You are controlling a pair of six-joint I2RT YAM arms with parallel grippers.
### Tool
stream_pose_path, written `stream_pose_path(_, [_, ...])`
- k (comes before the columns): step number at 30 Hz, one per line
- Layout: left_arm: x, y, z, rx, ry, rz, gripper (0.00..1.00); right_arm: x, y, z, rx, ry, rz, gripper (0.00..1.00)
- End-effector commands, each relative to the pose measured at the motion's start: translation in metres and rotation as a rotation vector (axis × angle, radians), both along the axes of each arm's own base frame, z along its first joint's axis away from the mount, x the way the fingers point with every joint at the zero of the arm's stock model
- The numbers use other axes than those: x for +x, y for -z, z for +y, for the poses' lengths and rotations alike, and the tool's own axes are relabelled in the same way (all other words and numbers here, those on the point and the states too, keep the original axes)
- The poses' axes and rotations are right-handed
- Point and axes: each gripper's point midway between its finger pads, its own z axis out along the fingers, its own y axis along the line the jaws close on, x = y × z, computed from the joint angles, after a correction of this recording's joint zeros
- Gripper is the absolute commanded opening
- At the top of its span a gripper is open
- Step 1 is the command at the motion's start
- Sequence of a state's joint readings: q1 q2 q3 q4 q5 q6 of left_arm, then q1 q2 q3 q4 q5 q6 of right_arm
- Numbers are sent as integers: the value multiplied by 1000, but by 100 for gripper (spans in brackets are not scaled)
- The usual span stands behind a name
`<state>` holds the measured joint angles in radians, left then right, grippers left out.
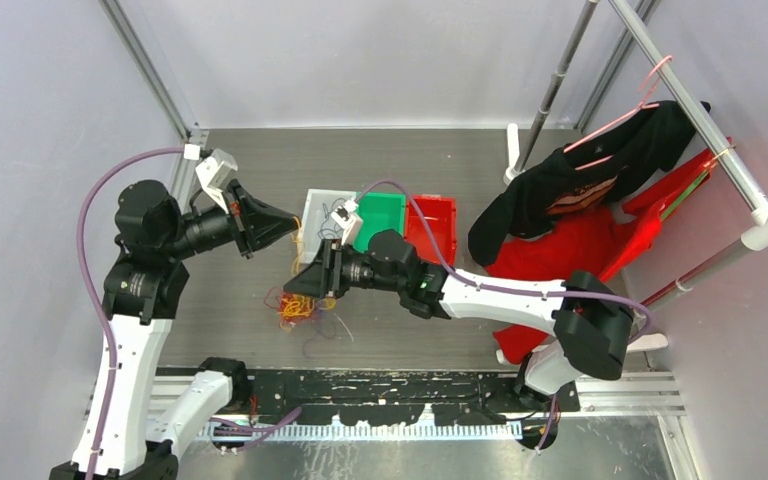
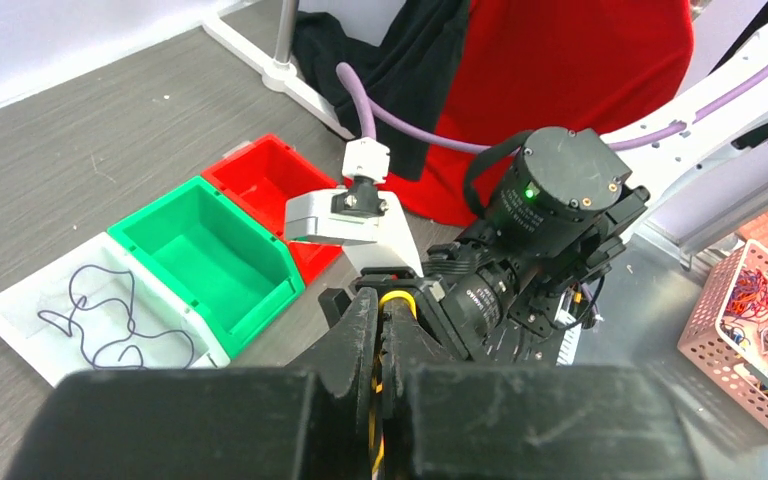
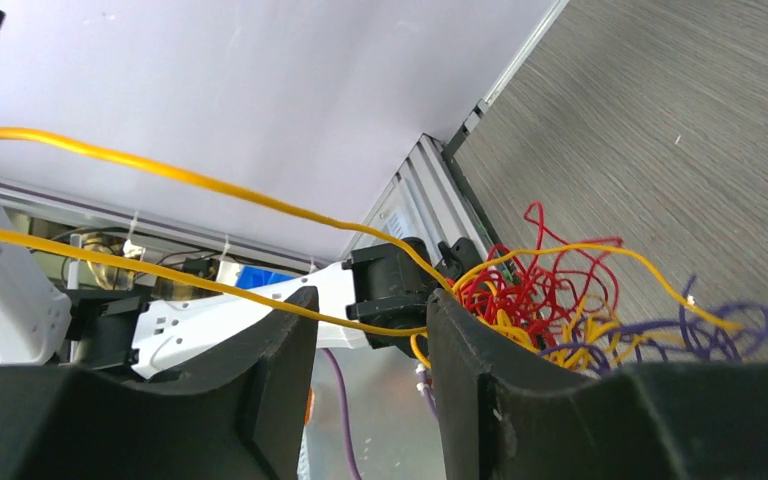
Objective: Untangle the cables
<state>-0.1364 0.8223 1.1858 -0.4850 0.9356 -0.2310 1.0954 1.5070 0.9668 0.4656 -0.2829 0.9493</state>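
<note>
Cables: one yellow strand is pinched tight in the left tool. It runs taut through the gaping right tool, then down into their red, yellow and purple heap hanging above the worktop. I'd worry a harder pull cinches that heap tighter.
</note>
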Motion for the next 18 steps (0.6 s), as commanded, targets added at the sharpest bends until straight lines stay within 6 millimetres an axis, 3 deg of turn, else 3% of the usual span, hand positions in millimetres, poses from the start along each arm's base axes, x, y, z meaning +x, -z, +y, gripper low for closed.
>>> stream_pose_path(1, [-10,-34,0,-39,-2,-71,0,6,-15,5,32,60,-67,50])
stream_pose_path(4, [-14,-40,1,-49,-1,-75,0,10,-7,3,-46,124,-137,53])
stream_pose_path(12, [-19,-54,0,-71,4,-77,0,19,13,1,-196,214,-253,50])
stream_pose_path(18, [-20,-77,2,-70,-14,-148,0,16,51,-1,-280,195,-241,47])
